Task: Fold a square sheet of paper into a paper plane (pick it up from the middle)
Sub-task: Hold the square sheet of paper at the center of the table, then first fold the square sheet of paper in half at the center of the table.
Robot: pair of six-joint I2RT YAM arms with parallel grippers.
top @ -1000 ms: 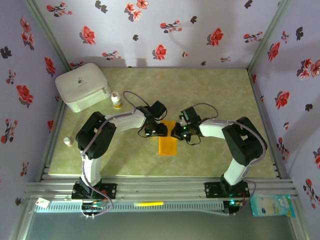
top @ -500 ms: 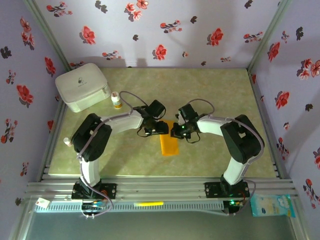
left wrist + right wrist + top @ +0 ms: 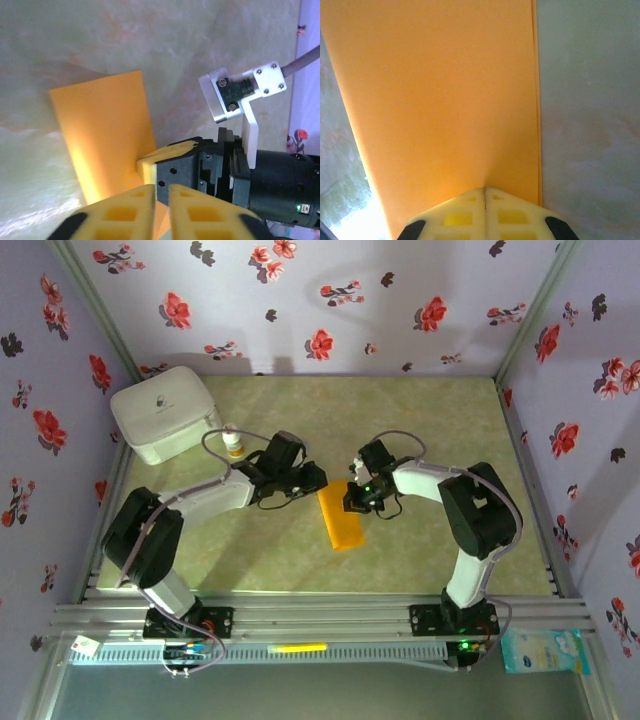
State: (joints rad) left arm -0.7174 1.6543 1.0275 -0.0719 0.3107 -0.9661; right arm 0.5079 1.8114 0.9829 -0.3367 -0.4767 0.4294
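Counts:
- Arms: two, left arm (image 3: 190, 502) and right arm (image 3: 470, 510).
- Grippers: two, left gripper (image 3: 313, 478) and right gripper (image 3: 352, 502); two yellow fingers (image 3: 457, 217) on each.
- Orange sheet of paper (image 3: 342, 520): one, folded into long strip.
- White case (image 3: 165, 412): one.
- Small bottle (image 3: 232, 440) with white cap: one.
- Blue-and-white packet (image 3: 545, 650): one.
- Table (image 3: 430, 420): one.
- Flowered walls (image 3: 300, 300): three.

A white box (image 3: 165, 412) is sitting at the far left of a green marbled table (image 3: 430, 415). A white-capped bottle (image 3: 232, 441) is standing just beside it. Flowered wallpaper (image 3: 330, 310) is enclosing the scene, and a blue packet (image 3: 545, 650) is lying front right.
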